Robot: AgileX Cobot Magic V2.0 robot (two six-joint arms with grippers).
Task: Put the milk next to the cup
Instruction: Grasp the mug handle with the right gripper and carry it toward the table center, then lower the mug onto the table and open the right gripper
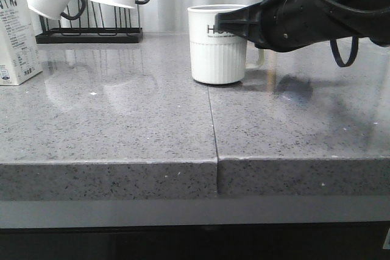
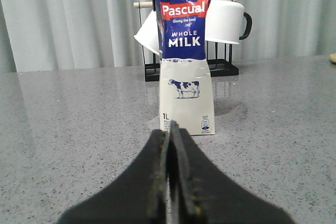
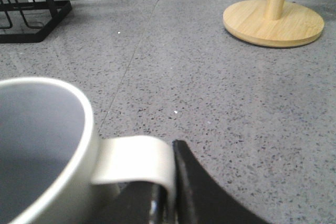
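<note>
Right tool [image 3: 170, 192] grips cup [image 1: 217, 44] handle; milk [image 2: 184, 56] stands apart

Whites, blue and speckled grey

The milk [image 2: 182, 56] is dark blue above and white below, with a green cap, red band and black-and-white cow. The white cup [image 1: 217, 44] has black lettering. The counter [image 1: 122, 126] is speckled grey; the grippers are black.

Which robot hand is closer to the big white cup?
Right. The right gripper is pinched on the cup's handle. The left gripper is shut in front of the milk, far off at the counter's left edge.
</note>
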